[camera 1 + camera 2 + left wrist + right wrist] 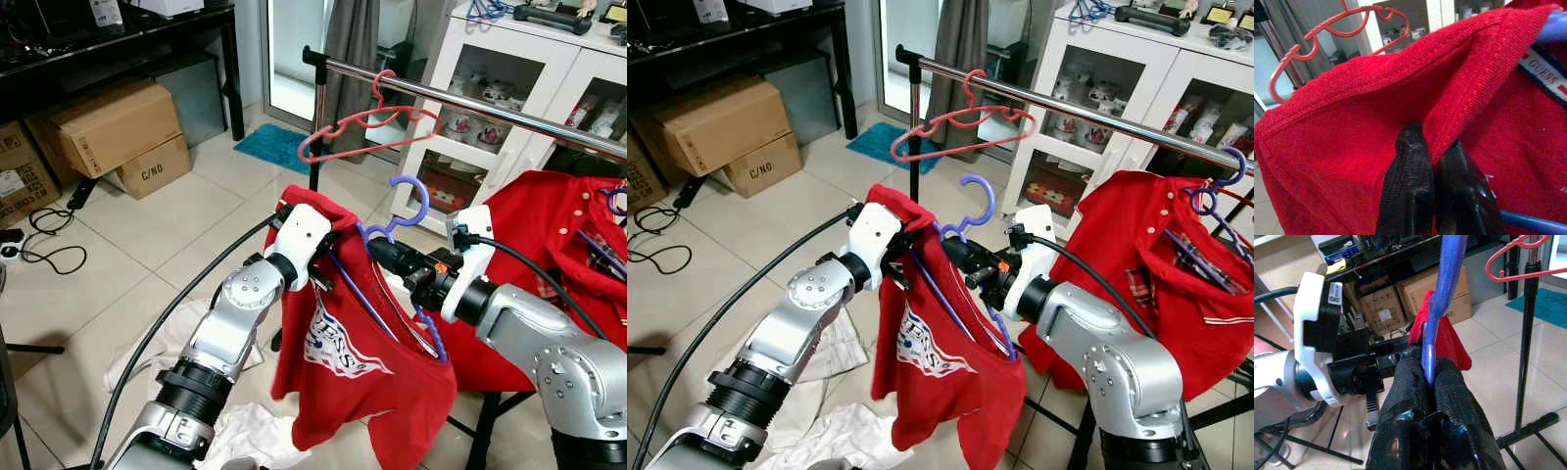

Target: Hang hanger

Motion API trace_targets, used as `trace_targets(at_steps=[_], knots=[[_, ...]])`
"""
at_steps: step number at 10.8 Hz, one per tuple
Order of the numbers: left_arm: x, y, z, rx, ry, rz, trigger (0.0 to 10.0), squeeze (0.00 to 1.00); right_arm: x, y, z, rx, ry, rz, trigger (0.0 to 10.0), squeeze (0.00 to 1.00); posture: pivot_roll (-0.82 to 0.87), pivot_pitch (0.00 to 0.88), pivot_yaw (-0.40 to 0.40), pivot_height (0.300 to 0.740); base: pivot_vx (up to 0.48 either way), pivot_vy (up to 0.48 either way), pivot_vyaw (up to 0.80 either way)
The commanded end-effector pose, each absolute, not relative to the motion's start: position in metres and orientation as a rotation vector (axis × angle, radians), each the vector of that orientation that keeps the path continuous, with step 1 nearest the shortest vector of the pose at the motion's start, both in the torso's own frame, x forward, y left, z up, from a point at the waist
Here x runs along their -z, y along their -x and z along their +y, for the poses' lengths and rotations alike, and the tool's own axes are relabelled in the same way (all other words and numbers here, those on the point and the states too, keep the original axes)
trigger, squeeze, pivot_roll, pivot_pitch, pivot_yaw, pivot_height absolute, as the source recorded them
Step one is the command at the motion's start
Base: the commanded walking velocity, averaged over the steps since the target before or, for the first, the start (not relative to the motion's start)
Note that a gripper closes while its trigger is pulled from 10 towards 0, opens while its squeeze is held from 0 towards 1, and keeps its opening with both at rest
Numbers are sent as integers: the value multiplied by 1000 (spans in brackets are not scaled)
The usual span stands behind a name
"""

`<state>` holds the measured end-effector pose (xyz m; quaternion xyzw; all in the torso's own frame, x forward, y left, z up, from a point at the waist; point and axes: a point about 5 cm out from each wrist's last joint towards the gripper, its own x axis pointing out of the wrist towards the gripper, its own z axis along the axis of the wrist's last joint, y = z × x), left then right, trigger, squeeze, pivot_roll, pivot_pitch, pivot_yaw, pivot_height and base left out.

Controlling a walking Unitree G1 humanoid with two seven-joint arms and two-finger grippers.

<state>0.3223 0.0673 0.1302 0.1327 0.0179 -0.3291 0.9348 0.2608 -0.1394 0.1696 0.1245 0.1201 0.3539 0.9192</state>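
Observation:
A red T-shirt (343,362) hangs on a blue hanger (407,201) held below the silver clothes rail (470,103). My right gripper (377,250) is shut on the blue hanger's neck (1432,347), just under its hook. At the shirt's left shoulder my left gripper (318,274) is shut, pinching a fold of the red fabric (1449,122). An empty red hanger (362,122) hangs on the rail near its left end. The blue hook sits below the rail, apart from it.
Another red shirt (1156,264) on a blue hanger hangs further right on the rail. A white cabinet (509,88) stands behind. Cardboard boxes (118,132) sit under a black desk at the left. White cloth (245,431) lies on the tiled floor; the rack's black post (315,127) stands at the rail's left end.

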Motion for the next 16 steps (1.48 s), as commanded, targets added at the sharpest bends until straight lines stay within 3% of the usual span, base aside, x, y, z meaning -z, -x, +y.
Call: trace_targets(at_steps=[1,4,6,8,11,12,14,15,16], knots=[[-136,-323,65,680,-273,19,0,0,-178,-264,-139,-726,-237,205,10000,0,24,0,-44,740,0,0,0],[-146,-324,65,697,-284,-12,0,0,-170,-265,-141,-704,-155,241,10000,0,28,0,-43,740,0,0,0],[-179,-321,58,761,-220,-112,0,0,-150,-264,-145,-675,31,341,10000,0,32,0,-37,740,0,0,0],[-213,-329,72,716,-202,-188,0,0,-140,-258,-148,-699,99,378,10000,0,41,0,-26,740,0,0,0],[-228,-344,111,603,-257,-176,0,0,-147,-254,-154,-743,51,327,10000,0,51,0,-18,740,0,0,0],[-218,-352,141,488,-385,-117,0,0,-160,-247,-157,-805,-14,263,10000,0,51,0,-14,740,0,0,0],[-208,-366,203,225,-473,-34,0,0,-175,-227,-172,-931,-120,210,10000,0,51,0,-13,740,0,0,0],[-203,-369,228,91,-438,-1,0,0,-181,-219,-175,-999,-186,187,10000,0,50,0,-10,740,0,0,0],[-197,-371,230,75,-383,13,0,0,-186,-215,-172,-1036,-239,163,10000,0,47,0,-9,740,0,0,0]])
